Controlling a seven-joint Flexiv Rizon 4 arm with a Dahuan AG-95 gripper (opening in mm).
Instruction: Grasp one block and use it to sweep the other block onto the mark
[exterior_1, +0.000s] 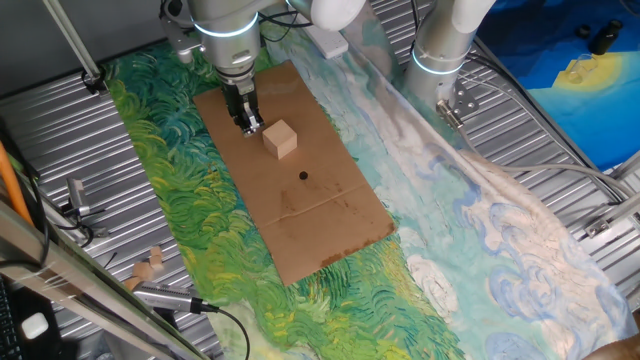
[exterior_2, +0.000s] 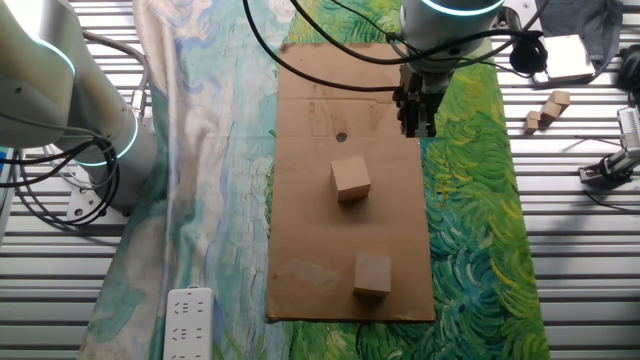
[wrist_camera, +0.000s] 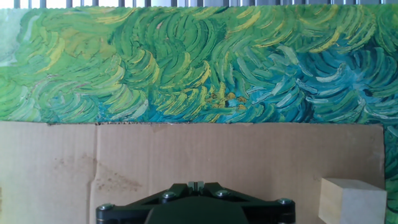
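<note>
2 blocks (exterior_2: 351, 180) (exterior_2: 373, 275) on cardboard (exterior_2: 310, 240), mark (exterior_2: 341, 137)

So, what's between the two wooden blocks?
Nothing but bare cardboard lies between the nearer block and the farther block; the other fixed view shows it.

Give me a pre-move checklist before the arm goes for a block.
1. Both blocks on the cardboard: ok. The middle block and the end block lie apart.
2. Mark uncovered: ok.
3. Block grasped: not ok. Both lie free, and the gripper holds nothing.
4. Jaws open wide enough: not ok.
5. Gripper centred over a block: not ok. The hand view shows one block only in its lower right corner.
</note>
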